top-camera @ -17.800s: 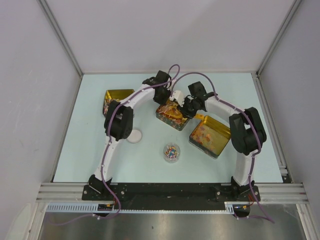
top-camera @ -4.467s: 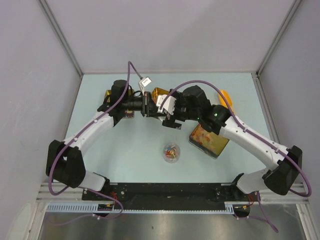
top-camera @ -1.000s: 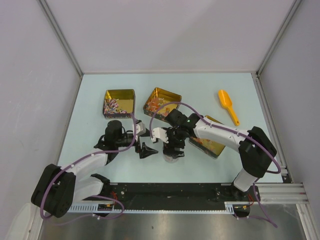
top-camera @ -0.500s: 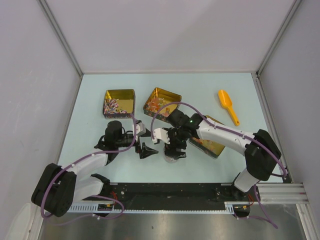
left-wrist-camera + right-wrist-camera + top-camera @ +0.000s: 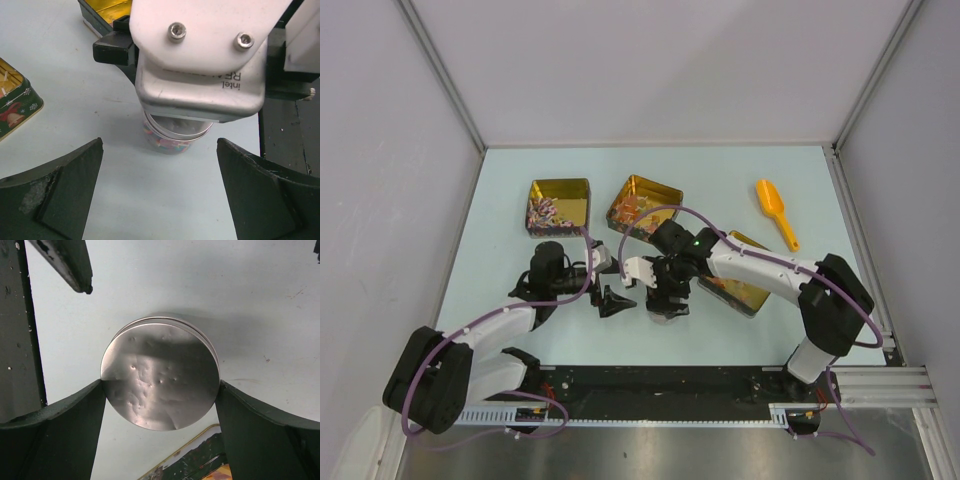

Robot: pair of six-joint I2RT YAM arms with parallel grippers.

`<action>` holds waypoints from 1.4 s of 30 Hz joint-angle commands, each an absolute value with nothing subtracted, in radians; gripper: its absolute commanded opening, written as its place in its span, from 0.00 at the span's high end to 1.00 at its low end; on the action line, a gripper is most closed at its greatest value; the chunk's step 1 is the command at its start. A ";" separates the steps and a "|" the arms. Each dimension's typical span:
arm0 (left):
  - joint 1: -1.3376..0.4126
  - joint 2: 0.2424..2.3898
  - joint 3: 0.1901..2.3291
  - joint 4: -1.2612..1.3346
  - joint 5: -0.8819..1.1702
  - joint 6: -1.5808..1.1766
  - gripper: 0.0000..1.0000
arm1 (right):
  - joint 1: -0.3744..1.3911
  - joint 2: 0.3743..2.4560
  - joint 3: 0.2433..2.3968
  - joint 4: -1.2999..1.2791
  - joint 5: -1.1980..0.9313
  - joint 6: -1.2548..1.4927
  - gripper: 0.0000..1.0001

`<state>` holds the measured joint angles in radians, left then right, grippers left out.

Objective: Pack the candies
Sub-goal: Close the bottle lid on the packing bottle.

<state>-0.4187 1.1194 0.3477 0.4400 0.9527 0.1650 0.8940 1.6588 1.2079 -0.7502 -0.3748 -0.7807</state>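
Observation:
A small clear jar of candies [image 5: 167, 145] stands on the table, directly under my right wrist. A round silver lid [image 5: 160, 382] lies on top of the jar. My right gripper [image 5: 666, 298] is shut on this lid, with a finger [image 5: 75, 415] touching its rim on each side. In the top view the jar is hidden beneath that gripper. More candies lie in the back-left gold tin [image 5: 544, 212] and the middle tin [image 5: 632, 208]. My left gripper [image 5: 611, 300] hovers just left of the jar, open and holding nothing, pointing at the jar.
Two open gold tins [image 5: 560, 186] [image 5: 650, 184] stand at the back. A third printed tin [image 5: 745, 290] lies under the right forearm. An orange scoop [image 5: 775, 212] lies at the back right. A green-sided tin [image 5: 15, 107] shows at the left of the left wrist view.
My right wrist has shifted very slightly over the jar, still holding the lid. The left arm has moved closer to the jar.

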 commanded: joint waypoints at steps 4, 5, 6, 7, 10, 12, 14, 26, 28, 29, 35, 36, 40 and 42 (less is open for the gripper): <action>-0.423 1.123 0.336 0.499 0.988 0.176 0.00 | 0.899 1.689 1.212 -0.722 -0.368 -0.776 0.25; -0.423 1.123 0.334 0.499 0.986 0.176 0.00 | 0.897 1.689 1.212 -0.727 -0.370 -0.778 0.25; -0.423 1.123 0.336 0.500 0.988 0.178 0.00 | 0.897 1.684 1.212 -0.735 -0.376 -0.779 0.25; -0.423 1.123 0.334 0.499 0.988 0.178 0.00 | 0.896 1.678 1.212 -0.739 -0.382 -0.779 0.25; -0.425 1.126 0.334 0.502 0.989 0.176 0.00 | 0.894 1.638 1.212 -0.741 -0.393 -0.779 0.24; -0.425 1.126 0.334 0.502 0.988 0.178 0.00 | 0.891 1.617 1.212 -0.742 -0.387 -0.779 0.24; -0.425 1.127 0.334 0.502 0.989 0.178 0.00 | 0.882 1.614 1.212 -0.752 -0.385 -0.784 0.24; -0.425 1.127 0.336 0.497 0.991 0.176 0.00 | 0.867 1.635 1.198 -0.773 -0.394 -0.790 0.25; -0.425 1.127 0.336 0.499 0.989 0.178 0.00 | 0.871 1.640 1.192 -0.769 -0.399 -0.787 0.25; -0.425 1.129 0.334 0.499 0.991 0.178 0.00 | 0.874 1.641 1.189 -0.761 -0.400 -0.784 0.24; -0.426 1.127 0.336 0.495 0.991 0.178 0.00 | 0.882 1.661 1.174 -0.733 -0.399 -0.776 0.22; -0.426 1.129 0.336 0.495 0.991 0.178 0.00 | 0.882 1.661 1.170 -0.729 -0.397 -0.775 0.22; -0.429 1.132 0.334 0.497 0.988 0.183 0.00 | 0.877 1.658 1.170 -0.703 -0.397 -0.767 0.21; -0.436 1.137 0.336 0.494 0.985 0.190 0.00 | 0.884 1.661 1.170 -0.686 -0.397 -0.761 0.18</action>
<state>-0.4206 1.1271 0.3401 0.4469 0.9531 0.1650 0.8745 1.6531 1.1759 -0.7265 -0.3798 -0.7788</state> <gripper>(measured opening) 0.996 0.870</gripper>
